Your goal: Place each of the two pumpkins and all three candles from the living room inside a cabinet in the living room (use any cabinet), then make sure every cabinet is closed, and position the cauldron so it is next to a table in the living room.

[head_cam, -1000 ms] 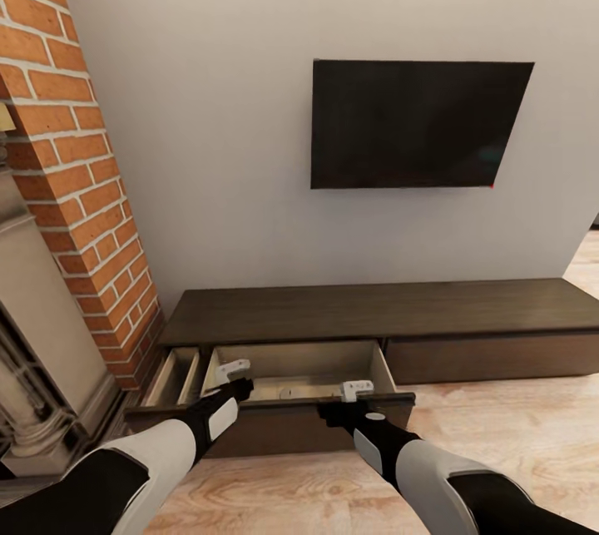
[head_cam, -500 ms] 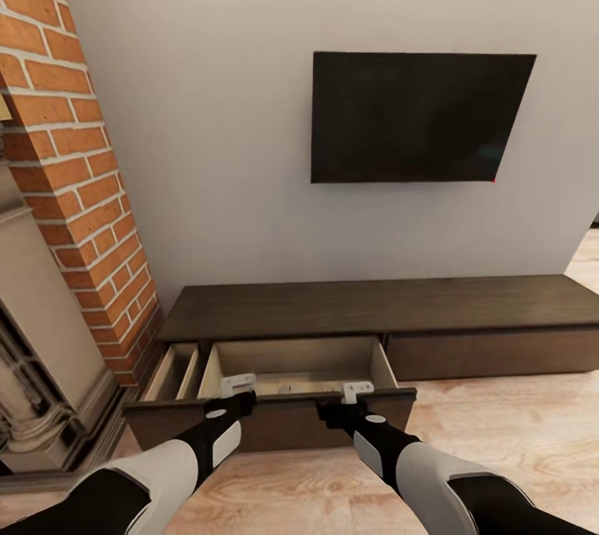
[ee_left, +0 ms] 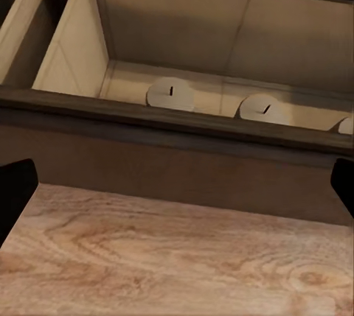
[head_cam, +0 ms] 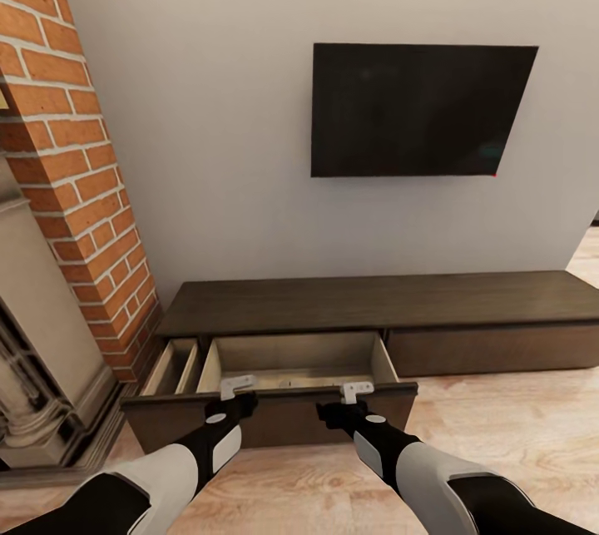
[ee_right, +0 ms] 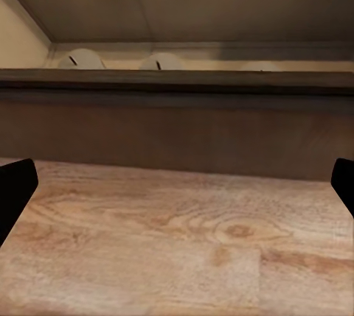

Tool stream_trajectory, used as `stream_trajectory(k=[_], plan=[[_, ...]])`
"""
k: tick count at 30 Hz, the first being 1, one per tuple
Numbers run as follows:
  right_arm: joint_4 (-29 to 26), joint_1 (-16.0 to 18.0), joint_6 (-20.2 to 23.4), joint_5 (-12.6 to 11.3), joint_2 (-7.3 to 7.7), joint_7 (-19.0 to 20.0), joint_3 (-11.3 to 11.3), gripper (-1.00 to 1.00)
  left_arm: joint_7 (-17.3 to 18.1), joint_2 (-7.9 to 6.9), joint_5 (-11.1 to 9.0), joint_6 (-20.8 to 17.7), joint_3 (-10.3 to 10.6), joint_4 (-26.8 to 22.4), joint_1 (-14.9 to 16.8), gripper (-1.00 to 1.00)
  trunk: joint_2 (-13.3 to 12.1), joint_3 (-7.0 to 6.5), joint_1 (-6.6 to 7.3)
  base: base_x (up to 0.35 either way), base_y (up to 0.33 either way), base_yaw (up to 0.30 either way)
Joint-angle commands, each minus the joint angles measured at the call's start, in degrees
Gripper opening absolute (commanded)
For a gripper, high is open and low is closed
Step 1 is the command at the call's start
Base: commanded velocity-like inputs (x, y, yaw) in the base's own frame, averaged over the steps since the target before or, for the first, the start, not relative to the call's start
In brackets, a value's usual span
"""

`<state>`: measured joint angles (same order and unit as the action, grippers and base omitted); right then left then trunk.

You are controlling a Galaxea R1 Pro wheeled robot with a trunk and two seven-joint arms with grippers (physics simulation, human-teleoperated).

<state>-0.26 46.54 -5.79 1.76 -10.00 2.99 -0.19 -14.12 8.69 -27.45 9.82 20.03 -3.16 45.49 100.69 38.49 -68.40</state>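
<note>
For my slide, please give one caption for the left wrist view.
Open cabinet drawer above the wood floor, with candles lying inside.

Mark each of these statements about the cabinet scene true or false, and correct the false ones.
1. The cabinet has a drawer pulled out. True.
2. Candles lie inside the open drawer. True; their tops with wicks show over the front panel in the left wrist view.
3. The left gripper holds a pumpkin. False; its jaws are open with nothing between them.
4. A television stands on the cabinet top. False; it hangs on the wall above the cabinet.
5. Both grippers are at the drawer's front edge, the right gripper included. True.
</note>
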Motion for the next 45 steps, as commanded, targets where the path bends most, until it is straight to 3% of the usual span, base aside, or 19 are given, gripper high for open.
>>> stream_trajectory(k=[1,40,44,45], plan=[[0.07,0.05,-0.19,0.18,0.00,0.07,-0.03,1.00,-0.18,0.03,-0.48,0.73,0.48,0.02,0.04,1.00,0.44,0.24,-0.22,0.000,0.000,0.000],[-0.08,0.05,-1.75,0.18,0.00,0.08,0.30,1.00,-0.79,-0.29,-0.24,1.99,0.62,-0.29,0.02,1.00,16.08,7.24,-8.79,0.000,0.000,0.000],[-0.15,0.05,-3.62,0.18,0.00,0.03,1.27,1.00,-1.13,-0.26,-0.24,3.02,0.62,-0.56,0.03,1.00,17.69,7.96,-9.66,0.000,0.000,0.000],[-0.17,0.05,-4.08,0.16,0.00,-0.06,2.78,1.00,-1.19,-0.26,-0.24,4.65,0.62,-0.59,0.03,1.00,18.09,8.14,-9.88,0.000,0.000,0.000]])
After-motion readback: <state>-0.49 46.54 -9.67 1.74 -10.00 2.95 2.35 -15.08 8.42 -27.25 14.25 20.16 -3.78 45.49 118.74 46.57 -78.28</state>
